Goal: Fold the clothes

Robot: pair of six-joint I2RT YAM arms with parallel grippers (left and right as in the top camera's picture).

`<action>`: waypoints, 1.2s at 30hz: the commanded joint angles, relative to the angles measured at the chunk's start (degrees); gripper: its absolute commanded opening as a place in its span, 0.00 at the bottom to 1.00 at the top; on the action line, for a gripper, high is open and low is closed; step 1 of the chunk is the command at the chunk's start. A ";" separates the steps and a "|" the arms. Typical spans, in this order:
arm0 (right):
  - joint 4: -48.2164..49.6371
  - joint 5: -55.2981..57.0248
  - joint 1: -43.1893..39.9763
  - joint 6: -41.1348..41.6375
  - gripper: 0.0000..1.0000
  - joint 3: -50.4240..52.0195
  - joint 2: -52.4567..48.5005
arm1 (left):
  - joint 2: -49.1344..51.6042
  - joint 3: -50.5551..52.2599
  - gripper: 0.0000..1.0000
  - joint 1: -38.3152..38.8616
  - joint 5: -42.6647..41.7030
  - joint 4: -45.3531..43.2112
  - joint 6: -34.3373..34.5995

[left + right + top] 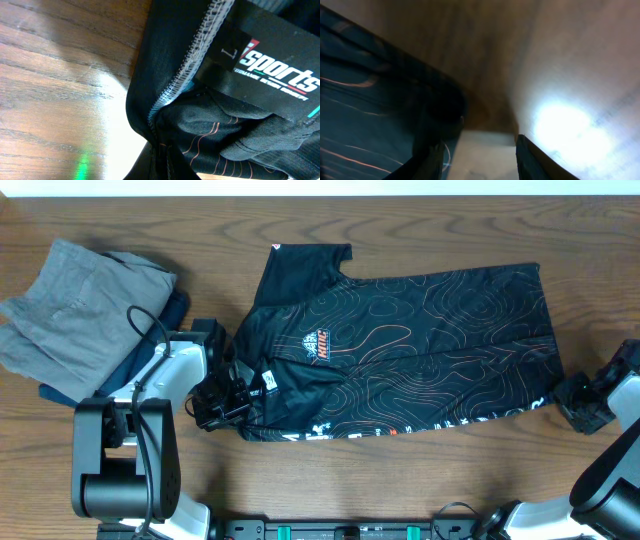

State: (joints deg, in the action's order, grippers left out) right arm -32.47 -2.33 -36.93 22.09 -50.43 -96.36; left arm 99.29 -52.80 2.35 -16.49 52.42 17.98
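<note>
The wooden table (420, 490) carries the black jersey (430, 350) and, left, a grey garment (70, 310) atop navy cloth (178, 308).

We read "sports" in white on the black neck label (272, 60) of the jersey (210, 142), just beyond the left gripper (238, 393); size letter "L" is beside it, and the smaller line beneath is illegible.

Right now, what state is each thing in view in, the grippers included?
jersey: spread flat on the table, logo side up, collar end bunched.
left gripper: shut on the jersey's collar end.
right gripper: open, nothing between its fingers, beside the jersey's hem corner.
grey garment: folded, lying on the navy garment.
navy garment: mostly covered by the grey one.
</note>
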 commanded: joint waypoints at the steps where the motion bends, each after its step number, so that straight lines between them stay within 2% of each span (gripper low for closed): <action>1: 0.85 -2.25 1.01 -0.94 0.45 0.20 0.07 | 0.68 0.07 0.06 -0.07 0.70 -0.15 -0.07; 4: 0.79 -2.27 1.77 -0.96 0.41 0.20 0.02 | 0.68 0.07 0.06 -0.07 0.70 -0.22 -0.09; 6: -0.72 -2.47 1.86 -0.96 0.33 0.17 0.04 | 0.68 0.07 0.06 -0.07 0.72 -0.22 -0.09; 8: -2.97 -3.56 1.53 -0.85 0.30 -0.04 0.15 | 0.68 0.07 0.06 -0.07 0.72 -0.22 -0.09; 13: -2.82 -10.10 -0.22 -0.90 0.35 -1.66 0.92 | 0.68 0.07 0.06 -0.07 0.70 -0.22 -0.07; 15: -1.57 -9.88 -0.28 -0.92 0.40 -2.27 0.94 | 0.68 0.07 0.06 -0.07 0.70 -0.17 -0.07; 23: 1.68 -5.20 -0.13 -0.96 0.48 -0.72 0.02 | 0.68 0.07 0.06 -0.07 0.68 -0.24 0.59; 36: 2.25 -2.93 -0.13 -0.94 0.37 1.44 -1.07 | 0.68 0.07 0.06 -0.07 0.68 -0.22 0.55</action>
State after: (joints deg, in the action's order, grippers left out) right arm -29.74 -6.85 -36.80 21.41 -49.69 -96.82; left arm 99.29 -52.80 2.35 -16.49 52.10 18.20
